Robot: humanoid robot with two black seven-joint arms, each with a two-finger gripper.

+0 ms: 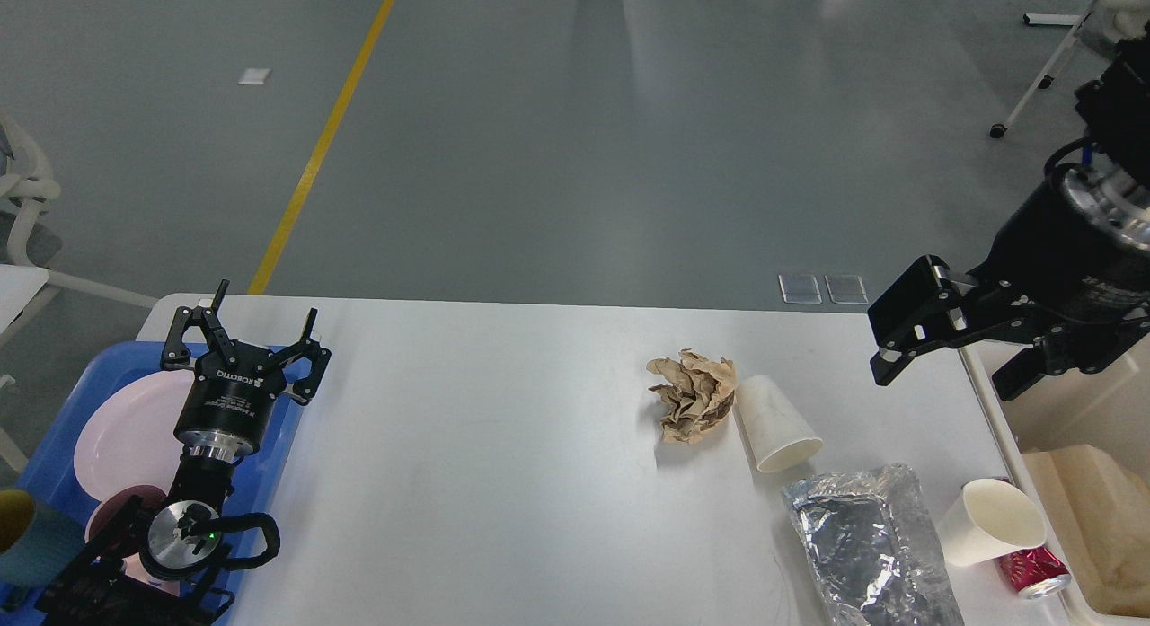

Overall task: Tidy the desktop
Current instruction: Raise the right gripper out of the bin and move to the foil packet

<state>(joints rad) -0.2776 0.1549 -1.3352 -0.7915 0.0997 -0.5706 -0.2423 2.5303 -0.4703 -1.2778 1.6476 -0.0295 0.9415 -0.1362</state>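
Observation:
The white desktop (485, 446) fills the lower part of the head view. On its right half lie a crumpled brown paper ball (690, 397), a tipped white paper cup (774, 424) touching it, a silver foil bag (867, 545), a second tipped paper cup (993, 523) and a red can (1033, 572). My left gripper (266, 304) is open and empty, over the far right corner of the blue tray (54, 464). My right gripper (948, 365) looks open and empty, above the desktop's right edge, up and right of the first cup.
The blue tray at the left holds a pink plate (135, 428), a pink bowl (126, 509) and a teal cup (31, 536). A beige bin (1096, 518) stands just off the table's right edge. Grey floor with a yellow line lies beyond.

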